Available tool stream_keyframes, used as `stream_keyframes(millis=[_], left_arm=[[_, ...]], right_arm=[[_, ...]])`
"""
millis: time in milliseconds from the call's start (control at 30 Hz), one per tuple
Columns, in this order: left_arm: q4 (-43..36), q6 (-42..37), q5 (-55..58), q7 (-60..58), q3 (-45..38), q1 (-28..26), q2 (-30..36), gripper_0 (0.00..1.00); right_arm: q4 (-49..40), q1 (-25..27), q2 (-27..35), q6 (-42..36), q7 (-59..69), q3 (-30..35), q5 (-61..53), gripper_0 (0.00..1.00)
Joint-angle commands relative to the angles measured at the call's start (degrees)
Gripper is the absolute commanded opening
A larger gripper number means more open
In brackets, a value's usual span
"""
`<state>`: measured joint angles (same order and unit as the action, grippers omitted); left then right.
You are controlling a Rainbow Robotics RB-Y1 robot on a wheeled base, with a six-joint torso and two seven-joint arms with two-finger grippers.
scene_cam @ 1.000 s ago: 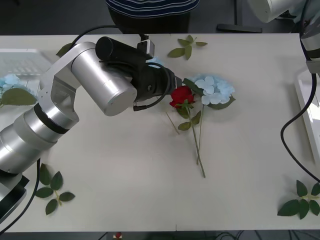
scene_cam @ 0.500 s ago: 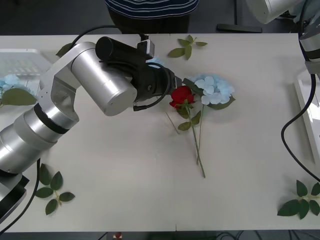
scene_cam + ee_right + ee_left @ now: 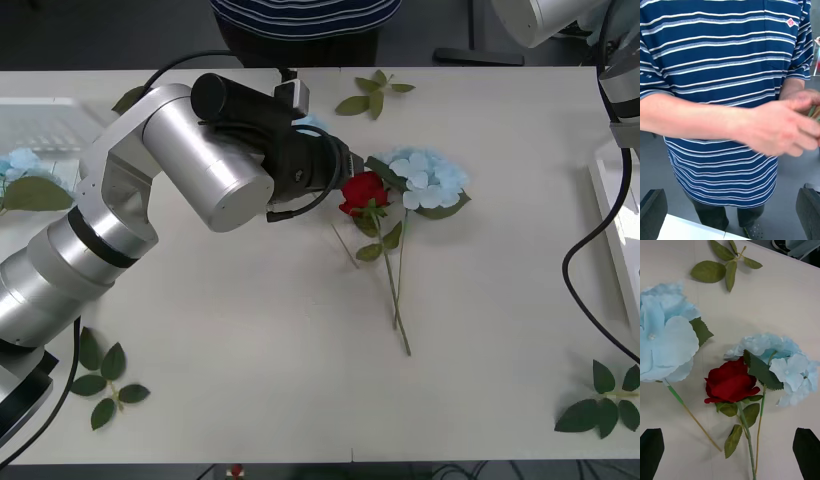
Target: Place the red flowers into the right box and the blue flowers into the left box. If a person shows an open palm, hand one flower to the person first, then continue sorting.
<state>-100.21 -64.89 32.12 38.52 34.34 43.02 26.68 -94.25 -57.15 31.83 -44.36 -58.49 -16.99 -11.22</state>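
- My left gripper (image 3: 730, 453) hovers over the middle of the pale surface (image 3: 250, 330), its two dark fingers spread wide with nothing between them. I judge it is lined up for a pick.
- Just beyond those fingers lies a red rose (image 3: 731, 382), bloom toward the far edge, green stem running back toward me between the open fingers. It is the closest flower to that gripper, so it looks like the next thing to take, bound for the box on my right.
- Touching the rose on one side is a blue hydrangea (image 3: 784, 360); one of its leaves overlaps the rose's bloom and its stem runs beside the rose's stem. A careless grab could catch both stems.
- A second blue hydrangea (image 3: 664, 341) lies apart on the rose's other side, close under my left wrist, its stem angled in toward the rose's stem.
- Farther out, a loose sprig of green leaves (image 3: 724, 264) rests near the far edge.
- At my far left, the left box (image 3: 45, 120) already holds a blue flower (image 3: 20, 165).
- At my far right, the rim of the right box (image 3: 606, 195) shows.
- My right gripper (image 3: 730, 213) is raised and released, empty, pointing at a person (image 3: 722, 75) in a striped shirt beyond the surface. Their hand (image 3: 784, 129) is blurred; I cannot tell if the palm is open.
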Motion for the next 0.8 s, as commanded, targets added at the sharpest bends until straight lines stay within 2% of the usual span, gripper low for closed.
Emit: stream_keyframes(millis=[33, 267, 467, 567, 700, 800], left_arm=[[-1.6, -0.1, 0.3, 1.6, -1.3, 1.7, -0.8, 1.0], [-1.6, -0.1, 0.3, 1.6, -1.3, 1.7, -0.8, 1.0], [-1.6, -0.1, 0.3, 1.6, -1.3, 1.7, -0.8, 1.0], [-1.6, -0.1, 0.3, 1.6, -1.3, 1.7, -0.8, 1.0], [-1.6, -0.1, 0.3, 1.6, -1.3, 1.7, -0.8, 1.0], [-1.6, -0.1, 0.3, 1.6, -1.3, 1.7, -0.8, 1.0]], right_arm=[[-1.0, -1.6, 0.3, 0.4, 2.6, 0.6, 0.0, 1.0], [-0.7, -0.1, 1.0, 0.2, 2.6, -1.1, -0.6, 1.0], [-1.5, -0.2, 4.9, -1.3, 2.2, -1.1, -11.0, 1.0], [-5.3, -0.2, 8.3, -9.5, 1.8, -0.8, -18.8, 1.0], [-10.3, 0.0, 13.4, -26.7, 2.2, 2.2, -38.2, 1.0], [-11.4, 0.5, 14.8, -37.9, 2.2, 5.0, -47.6, 1.0]])
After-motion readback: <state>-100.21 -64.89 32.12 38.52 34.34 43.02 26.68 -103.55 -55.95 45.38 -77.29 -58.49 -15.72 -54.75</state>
